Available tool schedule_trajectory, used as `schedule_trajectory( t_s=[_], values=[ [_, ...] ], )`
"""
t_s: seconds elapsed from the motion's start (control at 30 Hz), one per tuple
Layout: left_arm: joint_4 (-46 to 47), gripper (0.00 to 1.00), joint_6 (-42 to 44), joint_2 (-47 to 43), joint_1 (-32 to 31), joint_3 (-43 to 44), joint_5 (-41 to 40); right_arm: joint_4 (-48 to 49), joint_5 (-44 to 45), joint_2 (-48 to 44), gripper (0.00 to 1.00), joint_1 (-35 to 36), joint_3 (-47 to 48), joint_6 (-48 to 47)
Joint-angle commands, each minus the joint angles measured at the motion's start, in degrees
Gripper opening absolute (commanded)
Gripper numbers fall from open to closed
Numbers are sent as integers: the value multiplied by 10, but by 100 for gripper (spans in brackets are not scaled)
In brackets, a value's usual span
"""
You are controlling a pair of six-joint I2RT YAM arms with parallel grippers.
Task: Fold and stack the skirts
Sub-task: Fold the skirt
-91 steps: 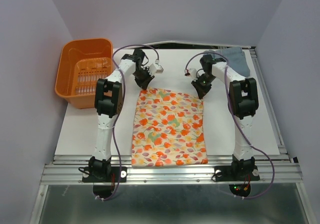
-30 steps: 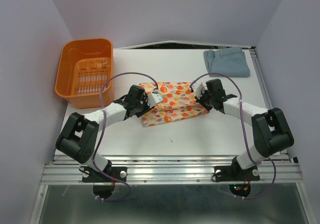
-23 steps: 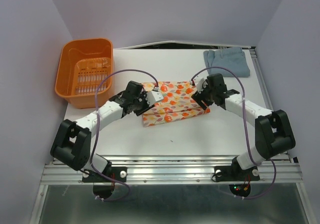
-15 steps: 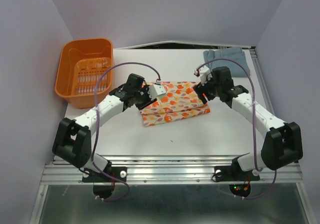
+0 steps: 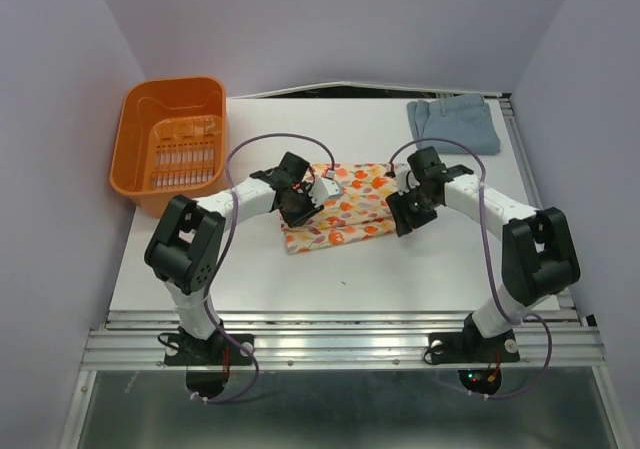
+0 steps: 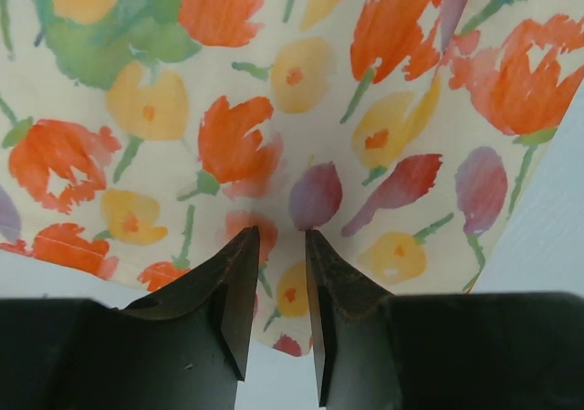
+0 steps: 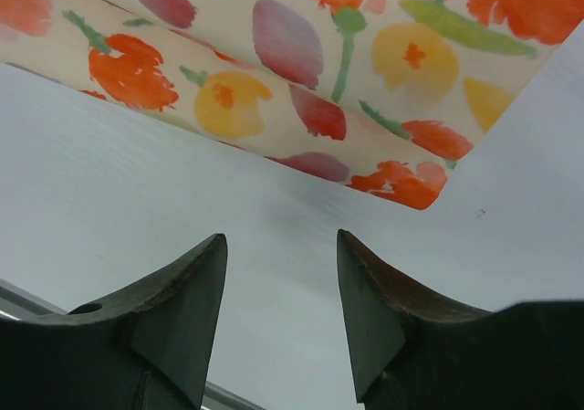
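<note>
White worktop [image 5: 330, 279] carries the folded floral skirt [image 5: 342, 209]. Left tool [image 6: 276, 314] hovers over it nearly closed, seemingly pinching nothing. Right tool [image 7: 281, 314] gapes beside its corner.

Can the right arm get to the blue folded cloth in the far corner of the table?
Probably yes. The right gripper is open and empty beside the folded floral skirt, and nothing lies on the white table between it and the blue folded cloth.

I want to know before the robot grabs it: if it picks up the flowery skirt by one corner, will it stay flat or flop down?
The skirt would probably flop: it is thin cloth lying folded in soft layers. The fold would likely fall open. It looks light too.
</note>
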Motion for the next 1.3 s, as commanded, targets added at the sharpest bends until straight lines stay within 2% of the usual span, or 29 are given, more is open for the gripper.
schedule_trajectory(
  t_s=[0.0, 0.17, 0.33, 0.53, 0.67, 0.8, 0.83, 0.97, 1.0, 1.07, 1.1, 1.13, 1.27],
  values=[
    [-20, 37, -11, 0, -14, -33, 15, -21, 17, 30, 55, 0, 37, 18],
    [-20, 32, -47, -23, -33, -76, 38, 25, 51, 90, 52, 0, 55, 23],
    [-22, 26, -87, -38, -44, -101, 57, 40, 47, 182, 48, 0, 147, 45],
    [-44, 26, -133, -46, -57, -64, 73, 44, 21, 246, 48, 0, 272, 60],
    [-63, 25, -175, -45, -77, -38, 110, -7, 7, 236, 49, 0, 327, 56],
    [-37, 29, -221, -82, -88, -19, 111, -10, 16, 144, 52, 0, 282, 59],
    [-11, 30, -256, -89, -88, -8, 102, -9, 10, 126, 53, -8, 269, 77],
    [28, 33, -302, -96, -90, 40, 47, 6, -54, 68, 51, -16, 207, 149],
    [34, 34, -306, -85, -90, 48, 38, 14, -94, 64, 50, -16, 192, 166],
    [46, 34, -312, -56, -90, 77, -2, 60, -160, 55, 45, -16, 145, 211],
    [49, 35, -313, -45, -90, 95, -19, 78, -175, 55, 37, -16, 131, 224],
    [50, 35, -314, -34, -90, 104, -30, 88, -181, 63, 33, -16, 124, 242],
    [63, 39, -313, 6, -91, 123, -27, 103, -212, 101, 21, -21, 130, 277]
  ],
)
